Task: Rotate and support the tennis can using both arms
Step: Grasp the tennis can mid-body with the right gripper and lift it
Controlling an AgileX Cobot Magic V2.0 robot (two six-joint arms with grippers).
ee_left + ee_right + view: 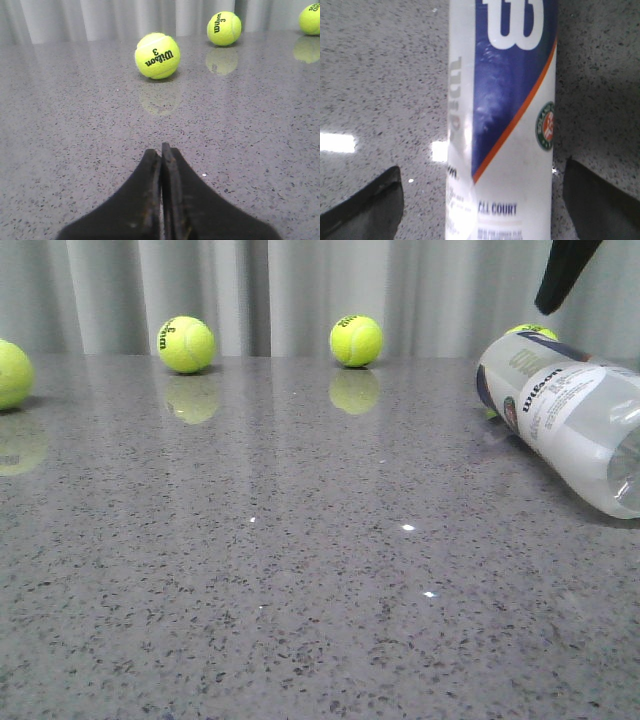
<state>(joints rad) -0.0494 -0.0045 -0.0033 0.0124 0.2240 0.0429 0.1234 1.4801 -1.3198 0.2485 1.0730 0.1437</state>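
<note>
Speckled grey worktop [300, 620] fills the nearest ground, and on it, toward its right edge, lies my tennis can [575, 425], tipped on its side. It is a frosted clear cylinder with a white Wilson label, a navy band edged by an orange stripe, and a small round Roland Garros badge (green ring, orange centre). From my right wrist camera the can [502, 120] runs lengthwise up the middle, the big white W on navy at the far end and the words ALL COURT printed nearer to me.

Much is cut off. The front view clips the can's near end at the picture's right side, so I cannot see how that end finishes. Of my right arm only a dark tapering piece [565, 275] shows, hanging above the can near the far right corner. One tennis ball [533, 333] peeks out behind the can, mostly hidden; three more sit along the far edge, the leftmost [12, 373] cropped.

My right fingers [482, 205] are spread wide, one tip [370, 207] on each side of the can, bare worktop visible between each tip and the can's wall, so neither touches it. My left fingers [161, 160] are pressed together with nothing between them, low over the worktop, with a ball [157, 55] marked Wilson 3 ahead; the can does not show in that view.
</note>
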